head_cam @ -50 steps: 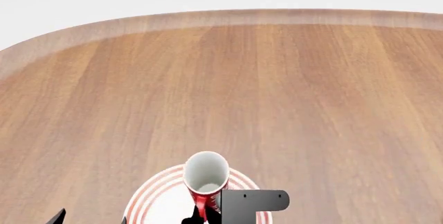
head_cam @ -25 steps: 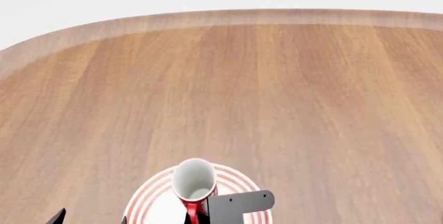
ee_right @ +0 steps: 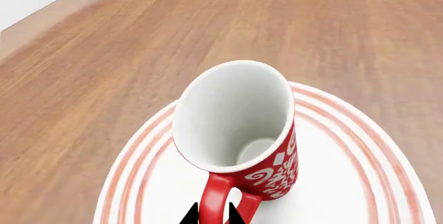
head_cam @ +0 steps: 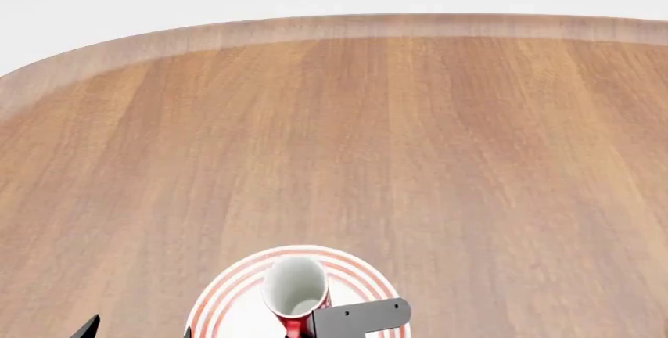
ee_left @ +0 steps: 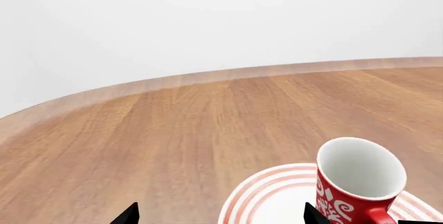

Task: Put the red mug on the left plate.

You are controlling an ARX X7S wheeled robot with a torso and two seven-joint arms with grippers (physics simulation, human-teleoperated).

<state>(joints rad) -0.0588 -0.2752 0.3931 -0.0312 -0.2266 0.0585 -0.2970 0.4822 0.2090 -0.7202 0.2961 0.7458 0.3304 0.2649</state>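
Lowering since a second ago, the mug point(ee_right: 239, 130) is now sitting over the plate point(ee_right: 360, 151), its handle pinched between the right gripper's point(ee_right: 211, 214) narrow fingers. Releasing while it is tilting could tip it. The left gripper's point(ee_left: 220, 214) fingers are standing wide.
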